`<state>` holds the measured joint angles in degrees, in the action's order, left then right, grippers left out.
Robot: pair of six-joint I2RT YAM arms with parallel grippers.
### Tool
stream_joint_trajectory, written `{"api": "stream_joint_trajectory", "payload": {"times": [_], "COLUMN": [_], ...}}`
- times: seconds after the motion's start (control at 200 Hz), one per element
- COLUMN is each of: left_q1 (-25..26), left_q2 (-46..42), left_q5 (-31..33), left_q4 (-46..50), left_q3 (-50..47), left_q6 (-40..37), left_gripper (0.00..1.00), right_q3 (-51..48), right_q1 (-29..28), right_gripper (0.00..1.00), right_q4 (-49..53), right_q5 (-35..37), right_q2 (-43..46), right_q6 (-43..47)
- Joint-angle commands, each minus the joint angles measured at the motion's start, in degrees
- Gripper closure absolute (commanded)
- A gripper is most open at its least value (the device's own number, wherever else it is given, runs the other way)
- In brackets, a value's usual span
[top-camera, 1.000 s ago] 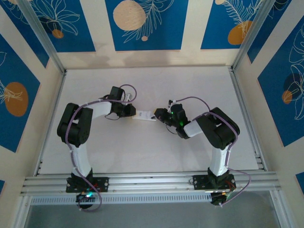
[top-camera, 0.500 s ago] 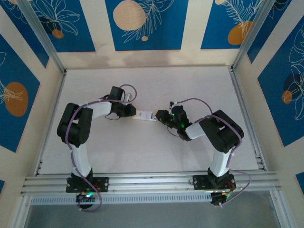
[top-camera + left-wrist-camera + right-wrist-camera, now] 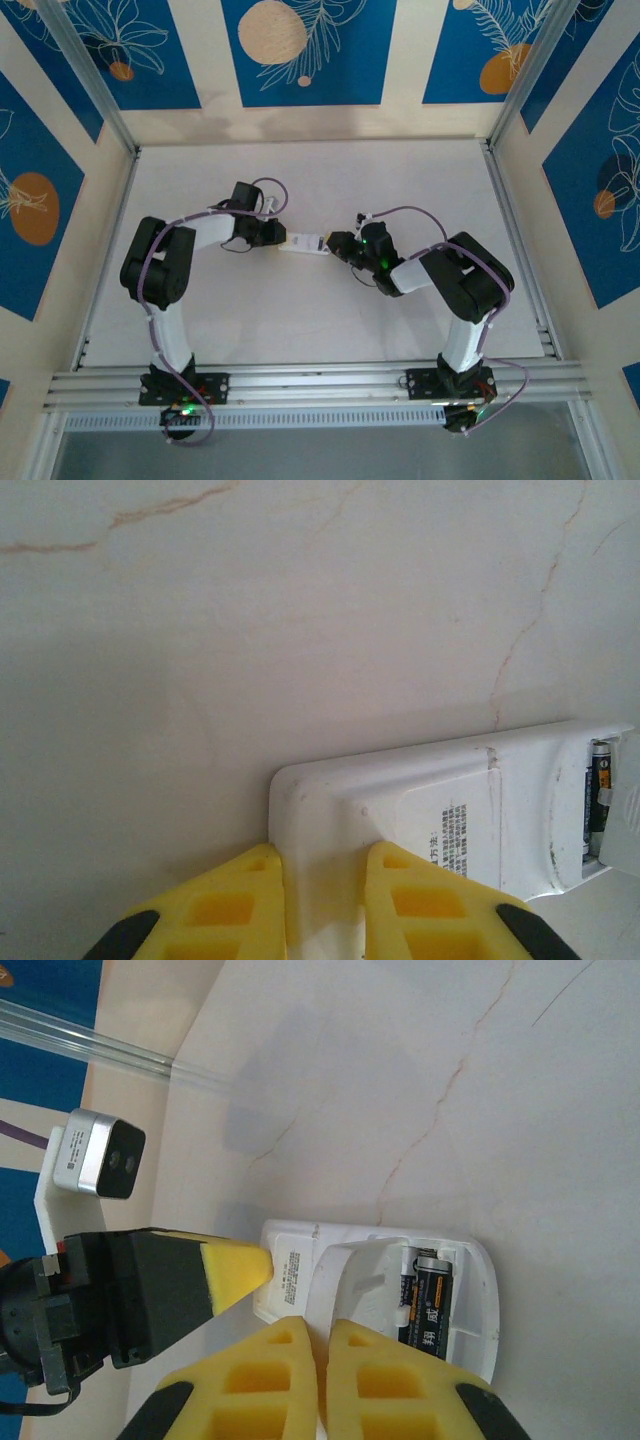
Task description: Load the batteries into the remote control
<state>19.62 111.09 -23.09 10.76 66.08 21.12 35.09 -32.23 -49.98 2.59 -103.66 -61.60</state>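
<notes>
Between the two grippers, on the table (image 3: 300, 320), lies the remote control (image 3: 305, 243), plain back up. The left gripper (image 3: 325, 858) is clamped on the remote's closed end. At the remote's other end the batteries (image 3: 426, 1305) sit side by side in the open compartment. The right gripper (image 3: 318, 1332) pinches the thin white cover (image 3: 345, 1275), tilted just beside them.

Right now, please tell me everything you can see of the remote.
The remote is white, flat plastic, lying back up on the table. A printed label sits mid-back. Its battery bay at one end is open, with two batteries inside. The left fingers clamp the other end; the right fingers hold a white cover at the bay.
</notes>
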Motion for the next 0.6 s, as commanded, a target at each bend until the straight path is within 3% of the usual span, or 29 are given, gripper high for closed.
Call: {"api": "stream_joint_trajectory", "payload": {"times": [0.0,0.355,0.595], "left_q1": [1.7,1.7,1.7], "left_q2": [4.5,4.4,4.1], "left_q5": [-0.6,-1.0,-1.3], "left_q4": [-1.1,-1.2,-1.2], "left_q3": [-1.8,-1.8,-1.8], "left_q6": [0.0,-0.3,-0.3], "left_gripper": [0.82,0.82,0.82], "right_q3": [0.3,1.5,2.9], "right_q1": [-0.5,-0.6,-0.6], "right_gripper": [0.91,0.91,0.91], "right_q4": [-0.2,-0.6,-3.5], "right_q5": [-0.9,-2.2,-3.5], "right_q2": [1.8,3.4,-0.1], "right_q6": [0.6,0.5,-1.7]}}
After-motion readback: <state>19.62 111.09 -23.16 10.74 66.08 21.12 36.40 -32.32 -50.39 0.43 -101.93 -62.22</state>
